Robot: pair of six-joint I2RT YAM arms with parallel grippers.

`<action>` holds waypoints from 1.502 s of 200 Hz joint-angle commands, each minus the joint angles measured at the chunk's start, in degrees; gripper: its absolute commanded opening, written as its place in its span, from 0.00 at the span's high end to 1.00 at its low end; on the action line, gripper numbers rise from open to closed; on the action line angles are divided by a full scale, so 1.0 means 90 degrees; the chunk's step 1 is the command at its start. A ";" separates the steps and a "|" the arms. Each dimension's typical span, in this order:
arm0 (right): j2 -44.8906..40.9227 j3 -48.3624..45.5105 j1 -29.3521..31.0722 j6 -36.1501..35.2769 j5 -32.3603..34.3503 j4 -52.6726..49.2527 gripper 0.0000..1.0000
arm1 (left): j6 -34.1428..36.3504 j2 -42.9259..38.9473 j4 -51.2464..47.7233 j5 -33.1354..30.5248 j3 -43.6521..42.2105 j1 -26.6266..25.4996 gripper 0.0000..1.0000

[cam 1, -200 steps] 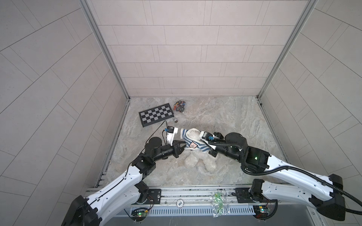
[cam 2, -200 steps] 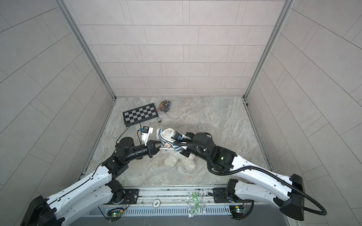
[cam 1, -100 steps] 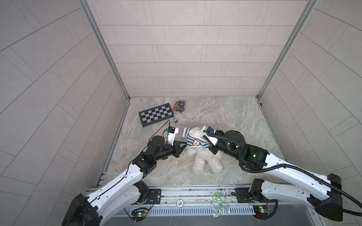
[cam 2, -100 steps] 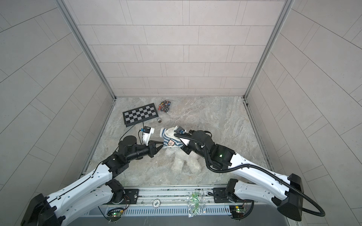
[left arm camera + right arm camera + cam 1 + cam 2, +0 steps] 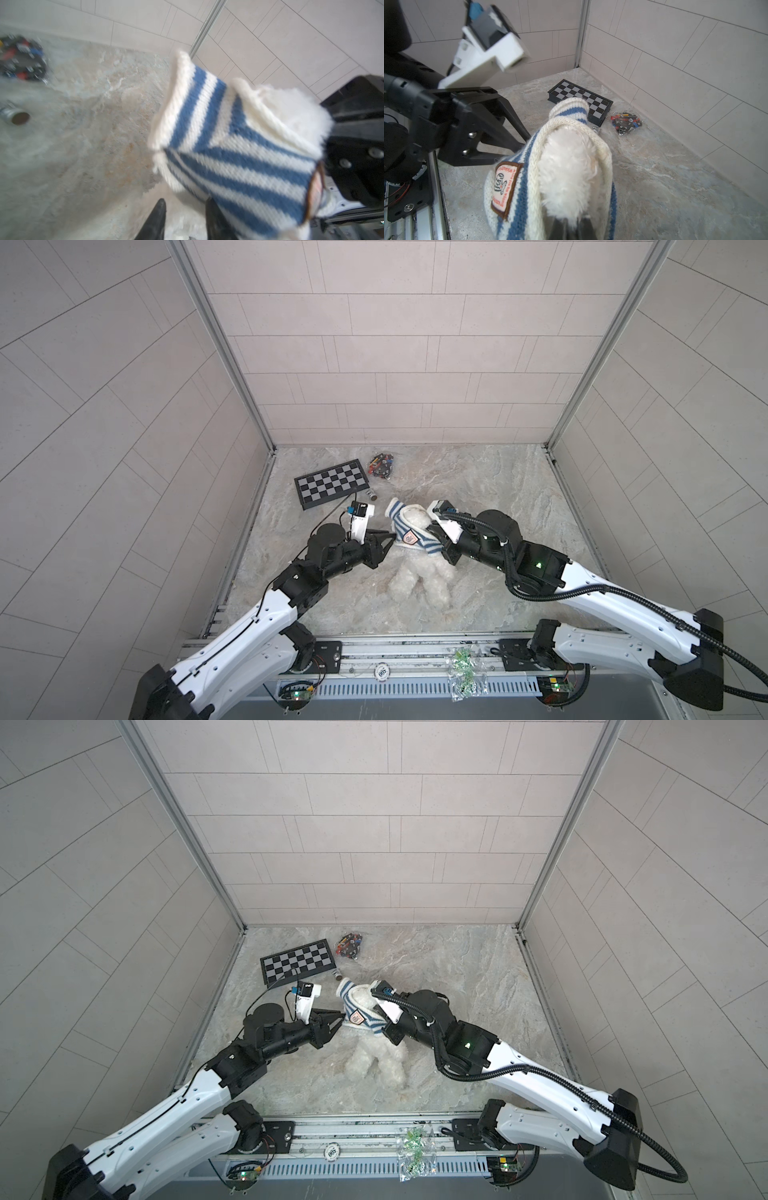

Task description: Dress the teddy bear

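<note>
- The left claw [image 5: 390,543] is seen with its jaws spread. A second ago they were pressed together at the striped shirt [image 5: 409,531], so that edge has been let go.
- The right claw [image 5: 572,228] is kept clamped on the teddy bear [image 5: 419,576] at the head, where fur meets collar.
- The shirt is judged only partly on, and a lower regrip is probably needed.
- The bear is found just right of the left claw, mid-surface [image 5: 478,489], legs stretched toward the near edge.
</note>
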 commanded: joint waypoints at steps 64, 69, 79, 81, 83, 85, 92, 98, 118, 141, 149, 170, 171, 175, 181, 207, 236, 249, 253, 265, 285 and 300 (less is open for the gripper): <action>0.0515 0.0891 -0.0558 0.1307 -0.0793 -0.0445 1.00 | -0.0598 -0.0522 0.1310 -0.0572 -0.0524 -0.0858 0.35; 0.0523 0.0884 -0.0563 0.1380 -0.0783 -0.0400 1.00 | -0.0627 -0.0400 0.1469 -0.0685 -0.0546 -0.1004 0.35; 0.0539 0.0846 -0.0568 0.1537 -0.0771 -0.0301 1.00 | -0.0643 -0.0160 0.1684 -0.0923 -0.0519 -0.1232 0.38; 0.0532 0.0839 -0.0568 0.1562 -0.0772 -0.0279 1.00 | -0.0656 -0.0104 0.1724 -0.0962 -0.0511 -0.1265 0.39; 0.0522 0.0830 -0.0568 0.1603 -0.0772 -0.0250 1.00 | -0.0671 -0.0069 0.1761 -0.0999 -0.0509 -0.1293 0.40; 0.0513 0.0808 -0.0568 0.1635 -0.0775 -0.0218 1.00 | -0.0700 -0.0018 0.1809 -0.1037 -0.0508 -0.1310 0.41; 0.0500 0.0755 -0.0568 0.1747 -0.0800 -0.0113 1.00 | -0.0839 0.0122 0.2055 -0.1145 -0.0541 -0.1345 0.43; 0.0479 0.0707 -0.0568 0.1827 -0.0811 -0.0016 1.00 | -0.0948 0.0246 0.2376 -0.1139 -0.0601 -0.1340 0.45; 0.0417 0.0523 -0.0558 0.2058 -0.0753 0.0171 1.00 | -0.1195 0.0579 0.2894 -0.1169 -0.0602 -0.1366 0.51; 0.0288 0.0211 -0.0558 0.2348 -0.0675 0.0564 1.00 | -0.1349 0.0817 0.3146 -0.1418 -0.0593 -0.1432 0.59; 0.0273 0.0155 -0.0548 0.2401 -0.0683 0.0634 1.00 | -0.1422 0.0868 0.3248 -0.1476 -0.0600 -0.1434 0.62; 0.0250 0.0034 -0.0538 0.2472 -0.0731 0.0788 1.00 | -0.1467 0.0982 0.3308 -0.1633 -0.0534 -0.1429 0.64; 0.0248 0.0033 -0.0538 0.2477 -0.0732 0.0793 1.00 | -0.1467 0.0987 0.3310 -0.1638 -0.0531 -0.1427 0.64; 0.0246 0.0023 -0.0529 0.2482 -0.0733 0.0810 1.00 | -0.1477 0.1013 0.3313 -0.1665 -0.0519 -0.1428 0.64; 0.0246 0.0013 -0.0528 0.2474 -0.0748 0.0827 1.00 | -0.1495 0.1039 0.3321 -0.1724 -0.0489 -0.1433 0.64; 0.0217 -0.0063 -0.0528 0.2465 -0.0721 0.0896 1.00 | -0.1573 0.1251 0.3508 -0.1655 -0.0363 -0.1436 0.64; 0.0158 -0.0147 -0.0519 0.2409 -0.0528 0.0896 1.00 | -0.1693 0.1372 0.3570 -0.1617 -0.0271 -0.1509 0.66; 0.0112 -0.0192 -0.0509 0.2370 -0.0392 0.0889 1.00 | -0.1717 0.1382 0.3469 -0.1623 -0.0217 -0.1530 0.67; 0.0101 -0.0206 -0.0504 0.2356 -0.0343 0.0874 1.00 | -0.1727 0.1385 0.3446 -0.1636 -0.0206 -0.1532 0.67; 0.0085 -0.0221 -0.0491 0.2326 -0.0225 0.0817 1.00 | -0.1806 0.1372 0.3458 -0.1647 -0.0204 -0.1539 0.67; 0.0136 -0.0187 -0.0482 0.2282 -0.0148 0.0682 1.00 | -0.1891 0.1427 0.3407 -0.1653 -0.0115 -0.1534 0.66; 0.0155 -0.0235 -0.0467 0.2299 -0.0161 0.0735 1.00 | -0.1976 0.1513 0.3387 -0.1675 -0.0036 -0.1540 0.63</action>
